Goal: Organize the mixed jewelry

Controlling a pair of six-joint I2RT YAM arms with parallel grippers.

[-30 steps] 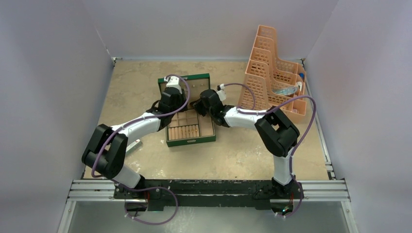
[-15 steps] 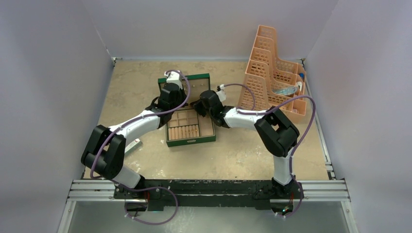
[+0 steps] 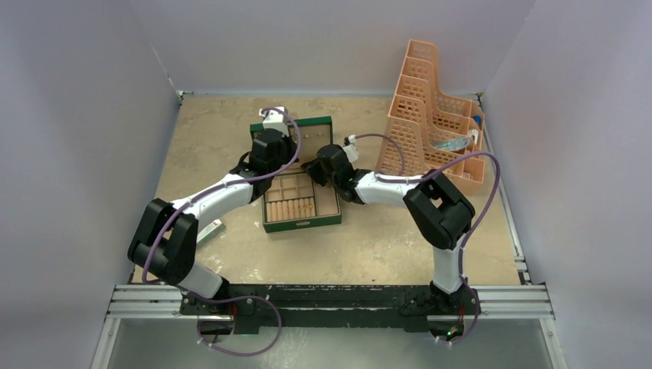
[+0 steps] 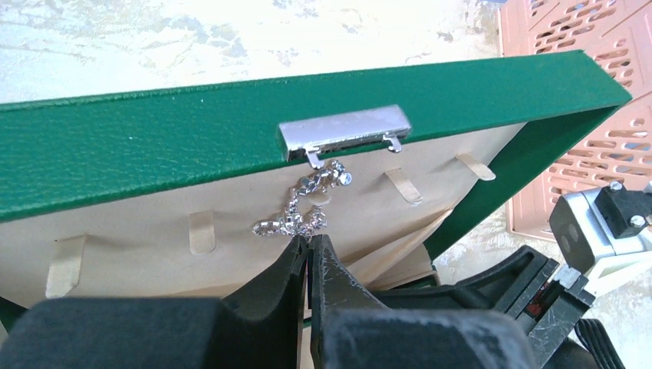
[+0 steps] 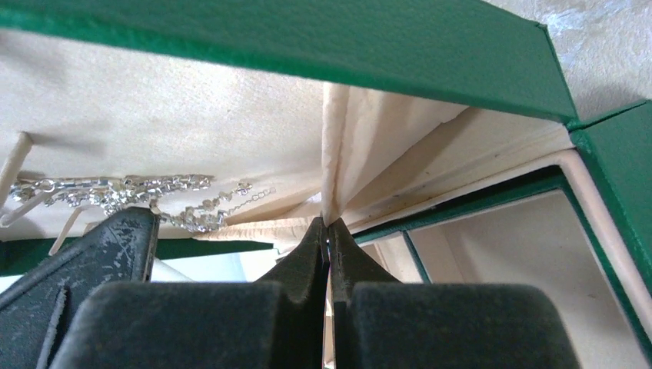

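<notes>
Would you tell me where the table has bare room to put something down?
Bare table lies far left, between the wall and the box, and in front of the box, up to the rail. It is crowded around the lid and far right by the rack.

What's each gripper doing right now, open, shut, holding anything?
Left gripper: shut, tips right at the silvery chain; whether it pinches the chain cannot be told.
Right gripper: shut on the beige lining fold.

Overhead; two close-ups, apparently sharing lid (image 4: pixel 231 146)
</notes>
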